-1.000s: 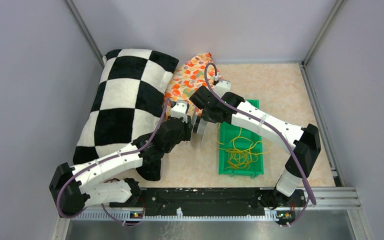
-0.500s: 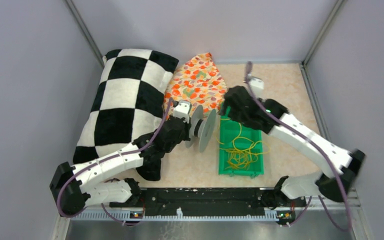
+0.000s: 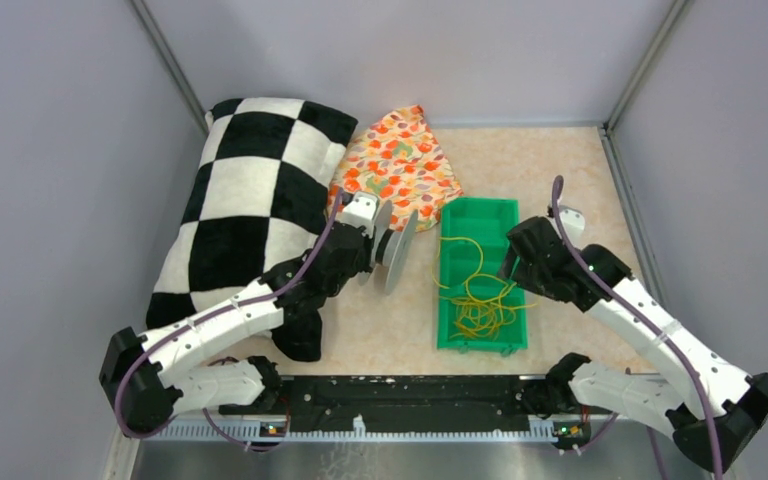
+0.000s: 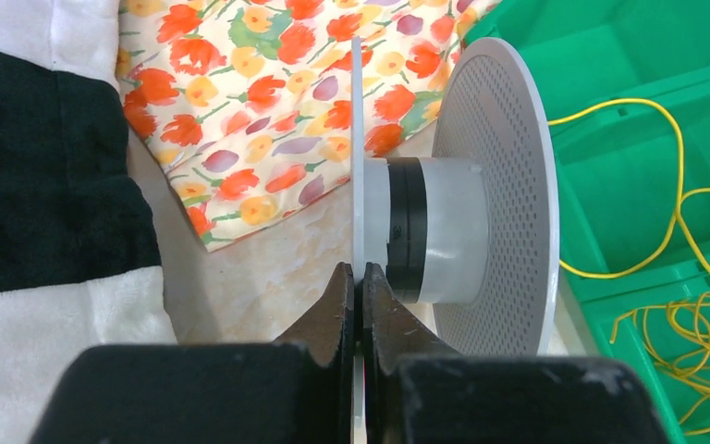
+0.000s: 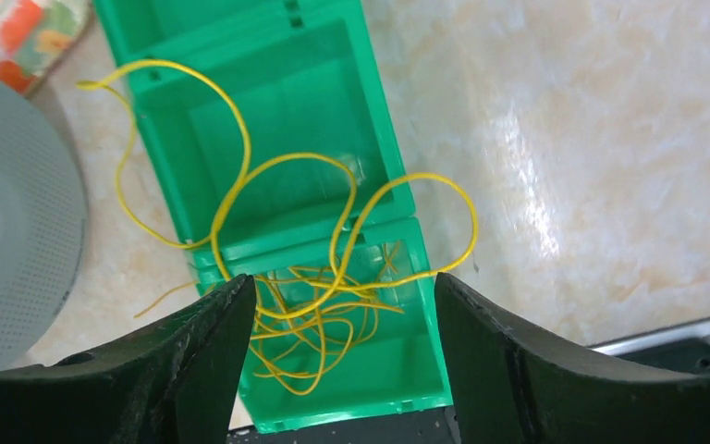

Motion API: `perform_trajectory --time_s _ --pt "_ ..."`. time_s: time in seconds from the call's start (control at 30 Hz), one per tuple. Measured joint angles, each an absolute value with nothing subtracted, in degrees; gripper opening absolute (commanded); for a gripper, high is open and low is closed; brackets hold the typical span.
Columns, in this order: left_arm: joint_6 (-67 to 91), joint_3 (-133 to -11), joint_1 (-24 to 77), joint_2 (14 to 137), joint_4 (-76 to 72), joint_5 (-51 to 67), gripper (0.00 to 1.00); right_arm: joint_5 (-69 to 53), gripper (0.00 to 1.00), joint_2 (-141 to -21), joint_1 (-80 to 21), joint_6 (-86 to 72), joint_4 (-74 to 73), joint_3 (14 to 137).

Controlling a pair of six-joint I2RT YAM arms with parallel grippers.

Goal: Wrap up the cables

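Your left gripper (image 4: 358,277) is pinched shut on the thin rear flange of the grey spool (image 4: 495,199), holding it on its side just beside the green bin (image 3: 480,204). Your right gripper (image 5: 337,324) stands wide open over the bin's near compartment, gripping nothing. The yellow cables (image 5: 296,316) lie in a loose tangle in that compartment. Loops reach into the next one, and strands spill over both side walls. The spool's core shows no yellow turns. So I judge nothing wrapped yet: the spool is ready, but picking up a cord, fixing it to the core and winding it on are all left
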State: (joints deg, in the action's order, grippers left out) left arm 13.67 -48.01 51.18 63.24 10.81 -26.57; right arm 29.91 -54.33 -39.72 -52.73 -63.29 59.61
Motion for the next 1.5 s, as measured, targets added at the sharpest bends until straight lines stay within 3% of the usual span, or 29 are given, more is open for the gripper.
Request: perform_trajectory --time_s 0.2,0.37,0.47,0.53,0.57,0.77,1.07,1.33,1.5 --pt "13.47 -48.01 51.03 63.26 11.29 -24.21 0.00 20.05 0.66 -54.11 -34.28 -58.92 -60.34 51.24" --pt "13.50 -48.01 51.03 63.40 11.40 -21.89 0.00 13.19 0.48 -54.06 -29.45 -61.30 -54.87 45.89" --pt "13.50 -48.03 51.03 63.72 11.44 -20.80 0.00 10.90 0.28 -54.08 -27.55 -61.84 -52.18 43.86" --pt "13.47 -48.01 51.03 63.90 11.49 -20.32 0.00 9.91 0.05 -54.15 -27.24 -62.08 -50.96 43.57" --pt "13.43 -48.03 51.03 63.92 11.49 -20.12 0.00 9.61 0.00 -54.17 -27.22 -62.17 -50.30 43.57" --pt "13.21 -48.34 51.00 64.03 11.57 -19.46 0.00 9.39 0.00 -54.19 -27.20 -61.19 -49.80 45.82" --pt "13.06 -48.69 50.94 65.17 10.79 -18.61 0.00 10.15 0.00 -57.71 -27.18 -51.62 -48.60 61.69" --pt "12.69 -48.99 50.65 65.54 10.66 -17.56 0.00 11.03 0.00 -70.57 -27.18 -45.93 -44.07 62.39" --pt "12.12 -49.06 50.63 65.54 10.76 -17.34 0.00 10.02 0.00 -71.88 -27.18 -43.64 -42.52 63.05"
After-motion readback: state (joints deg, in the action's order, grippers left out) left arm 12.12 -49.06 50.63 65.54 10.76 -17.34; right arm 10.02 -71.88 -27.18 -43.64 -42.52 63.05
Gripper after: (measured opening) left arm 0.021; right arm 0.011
